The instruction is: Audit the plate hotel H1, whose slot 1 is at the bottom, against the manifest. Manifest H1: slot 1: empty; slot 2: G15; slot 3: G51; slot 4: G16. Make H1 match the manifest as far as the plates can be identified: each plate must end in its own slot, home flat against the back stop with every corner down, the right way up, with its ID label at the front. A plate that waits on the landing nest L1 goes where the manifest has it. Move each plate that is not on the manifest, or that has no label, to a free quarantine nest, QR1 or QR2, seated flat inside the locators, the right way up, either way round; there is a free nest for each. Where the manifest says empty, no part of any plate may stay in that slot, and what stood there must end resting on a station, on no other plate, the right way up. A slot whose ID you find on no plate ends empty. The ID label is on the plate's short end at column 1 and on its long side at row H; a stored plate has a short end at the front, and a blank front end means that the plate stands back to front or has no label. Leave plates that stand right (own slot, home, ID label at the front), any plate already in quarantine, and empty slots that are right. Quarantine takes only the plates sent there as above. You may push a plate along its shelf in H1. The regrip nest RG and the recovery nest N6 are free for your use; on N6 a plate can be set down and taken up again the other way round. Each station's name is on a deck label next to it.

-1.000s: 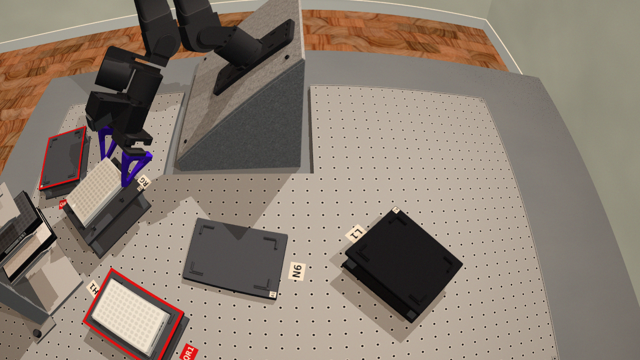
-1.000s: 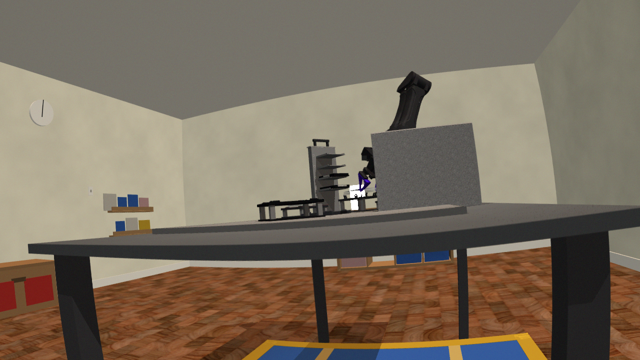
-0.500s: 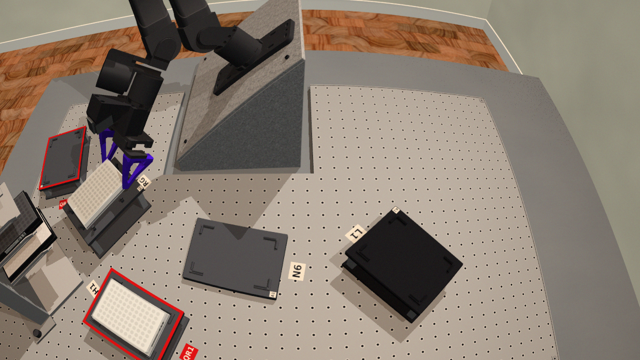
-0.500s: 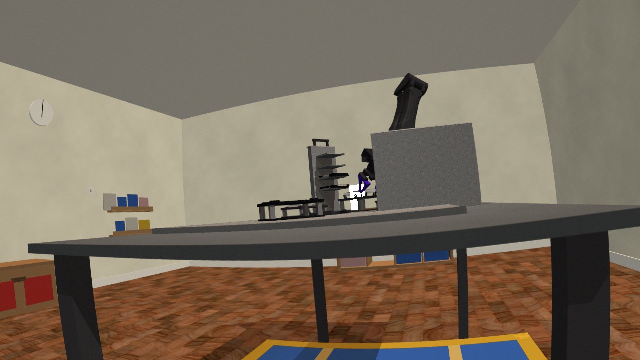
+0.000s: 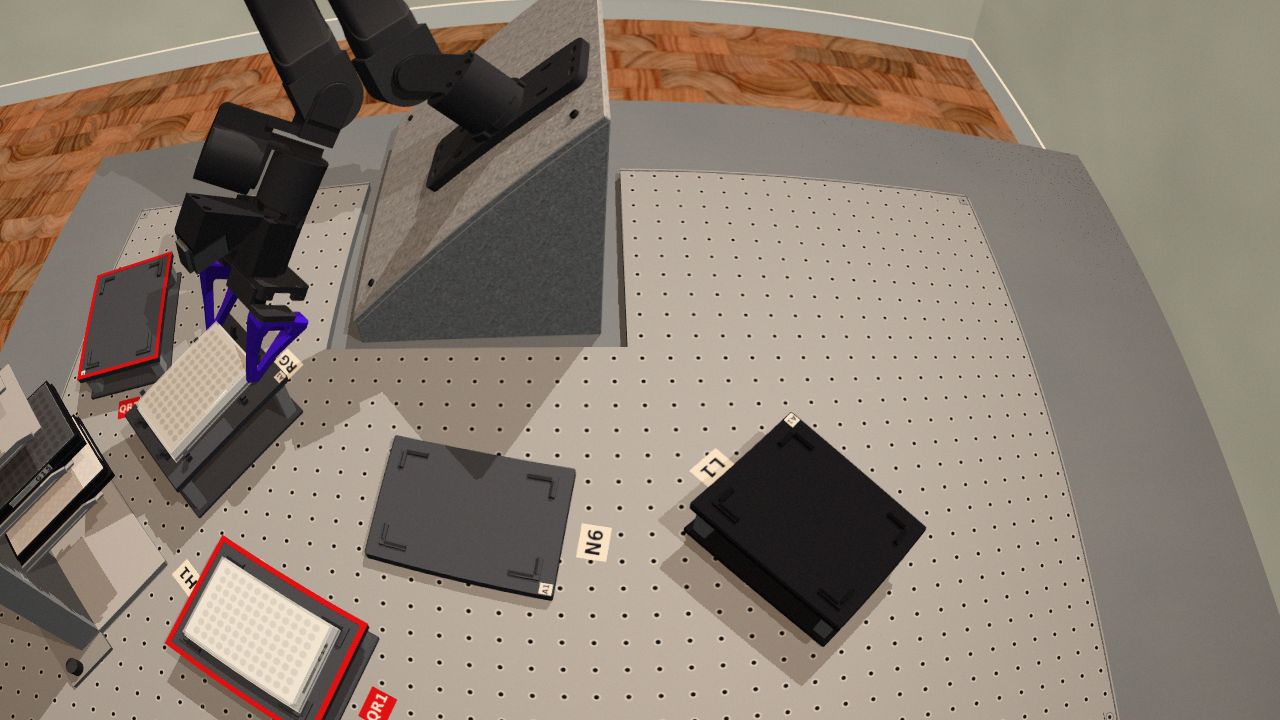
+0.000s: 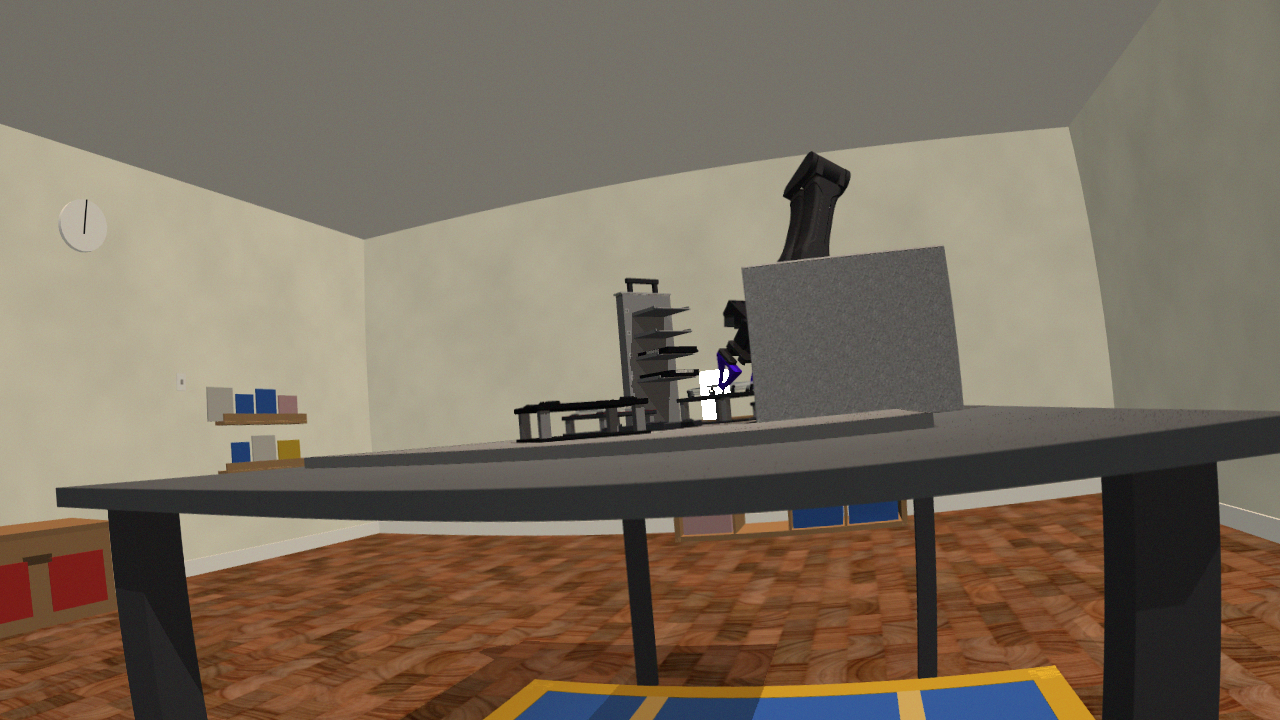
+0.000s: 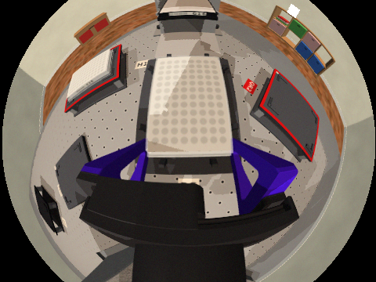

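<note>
My gripper is shut on the sides of a white plate near one short end. The plate is level, low over the regrip nest RG; whether it touches is unclear. Its near end shows no label; its far end face is hidden. Hotel H1 stands ahead. The wrist view shows a dark plate front in it, labelled G16. Another white plate lies on QR1. QR2 bears no plate.
The recovery nest N6 and the black landing nest L1 bear no plates. The stone arm mount stands behind the gripper. QR2 is close beside RG.
</note>
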Robot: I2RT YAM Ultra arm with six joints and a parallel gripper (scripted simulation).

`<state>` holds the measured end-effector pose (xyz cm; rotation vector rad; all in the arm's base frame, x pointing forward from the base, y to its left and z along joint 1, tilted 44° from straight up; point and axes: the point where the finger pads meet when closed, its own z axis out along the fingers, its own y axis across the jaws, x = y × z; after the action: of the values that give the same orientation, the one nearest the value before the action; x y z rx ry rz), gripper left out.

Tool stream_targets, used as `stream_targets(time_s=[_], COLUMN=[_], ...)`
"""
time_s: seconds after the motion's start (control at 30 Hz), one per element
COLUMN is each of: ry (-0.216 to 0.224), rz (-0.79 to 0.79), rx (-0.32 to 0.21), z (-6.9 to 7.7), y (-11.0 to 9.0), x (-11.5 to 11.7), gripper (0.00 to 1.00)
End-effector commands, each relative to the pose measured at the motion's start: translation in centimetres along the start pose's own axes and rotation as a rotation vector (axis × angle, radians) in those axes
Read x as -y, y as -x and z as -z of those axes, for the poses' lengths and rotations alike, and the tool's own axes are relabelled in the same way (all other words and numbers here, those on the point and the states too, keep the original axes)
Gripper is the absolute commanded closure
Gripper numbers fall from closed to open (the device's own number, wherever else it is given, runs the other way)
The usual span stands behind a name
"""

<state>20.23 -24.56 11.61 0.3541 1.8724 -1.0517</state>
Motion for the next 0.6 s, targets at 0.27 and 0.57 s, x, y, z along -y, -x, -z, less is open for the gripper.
stream_targets(time_s=[0.27, 0.57], ry=[0.004, 0.004], rz=[0.0, 0.0], rx=[0.027, 0.027], z=[-0.27, -0.65], y=[0.35, -0.04], x=[-0.03, -0.04], gripper=[0.14, 0.07])
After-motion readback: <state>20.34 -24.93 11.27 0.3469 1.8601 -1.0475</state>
